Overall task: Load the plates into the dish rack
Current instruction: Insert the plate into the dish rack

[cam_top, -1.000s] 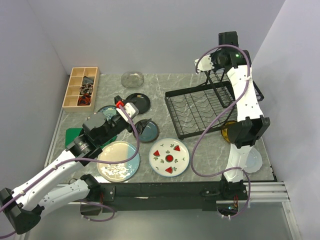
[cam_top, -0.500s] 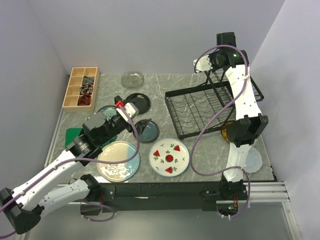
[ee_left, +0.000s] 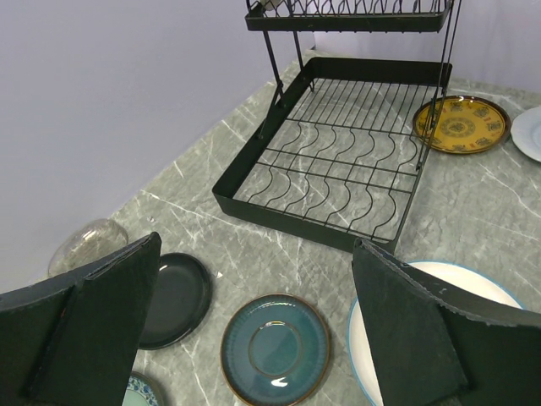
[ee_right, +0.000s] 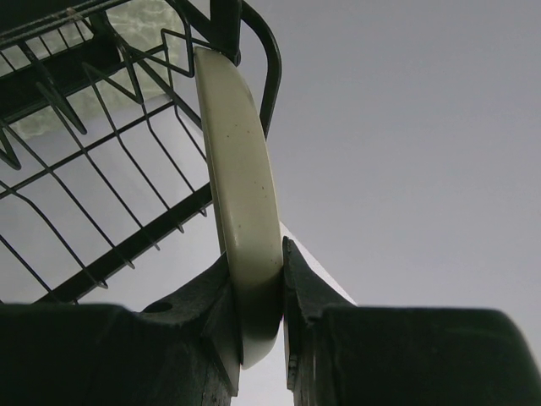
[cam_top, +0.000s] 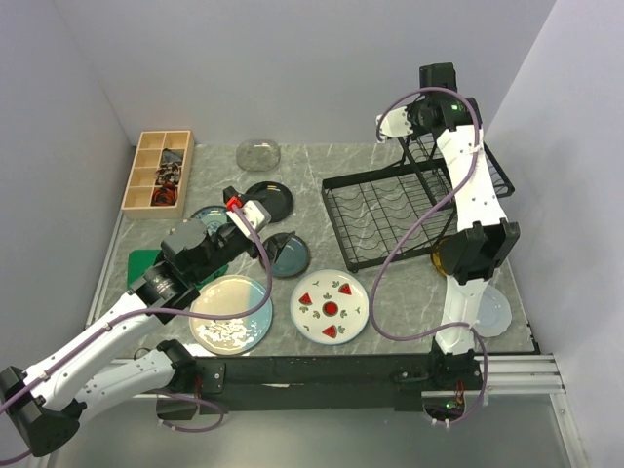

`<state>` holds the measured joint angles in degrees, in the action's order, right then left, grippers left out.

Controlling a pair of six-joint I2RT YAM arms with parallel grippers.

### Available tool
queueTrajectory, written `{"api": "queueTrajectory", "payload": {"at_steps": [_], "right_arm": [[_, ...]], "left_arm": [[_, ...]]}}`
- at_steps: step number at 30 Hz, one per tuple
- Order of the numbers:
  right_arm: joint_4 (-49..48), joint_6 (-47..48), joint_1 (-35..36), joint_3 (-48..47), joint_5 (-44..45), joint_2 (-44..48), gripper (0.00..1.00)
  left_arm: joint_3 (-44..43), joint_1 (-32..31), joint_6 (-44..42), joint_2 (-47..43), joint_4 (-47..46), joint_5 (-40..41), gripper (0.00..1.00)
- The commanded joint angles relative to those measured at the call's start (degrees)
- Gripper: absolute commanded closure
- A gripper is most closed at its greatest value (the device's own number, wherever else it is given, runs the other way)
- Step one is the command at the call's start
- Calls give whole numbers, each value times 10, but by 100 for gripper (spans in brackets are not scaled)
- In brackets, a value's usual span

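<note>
Up high, the right gripper is clamped on the rim of a cream plate, which stands on edge between its jaws, just beside the dish rack's top wires. The left gripper hangs with jaws wide apart above a teal plate.

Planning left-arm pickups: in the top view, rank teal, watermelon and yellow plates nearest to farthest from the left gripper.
1. Teal plate, just beside the left gripper.
2. Watermelon plate, front centre.
3. Yellow plate, by the dish rack, right side.
</note>
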<state>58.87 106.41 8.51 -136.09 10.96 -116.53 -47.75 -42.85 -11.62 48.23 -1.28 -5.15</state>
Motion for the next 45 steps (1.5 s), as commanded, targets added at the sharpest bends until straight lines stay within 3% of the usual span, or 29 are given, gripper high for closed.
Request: {"api": "queueTrajectory", "payload": {"at_steps": [1,14,26,41,45], "right_arm": [[-51,8,5,-26,15,-15,100],[-95,13,3,-18,20,-32,93],[-146,33,1,7,34,-30,62],[-207,42,-3,24,42,-31,52],[-211,29,-2,24,41,-25,46]], "left_arm": [[4,-2,-10,-2,-21,-8,1],[4,-3,-11,1,-21,-7,1],[5,-2,-10,-2,-21,-6,1],[4,-2,-10,-4,-20,-8,1],[3,-2,-10,-5,-20,-8,1]]}}
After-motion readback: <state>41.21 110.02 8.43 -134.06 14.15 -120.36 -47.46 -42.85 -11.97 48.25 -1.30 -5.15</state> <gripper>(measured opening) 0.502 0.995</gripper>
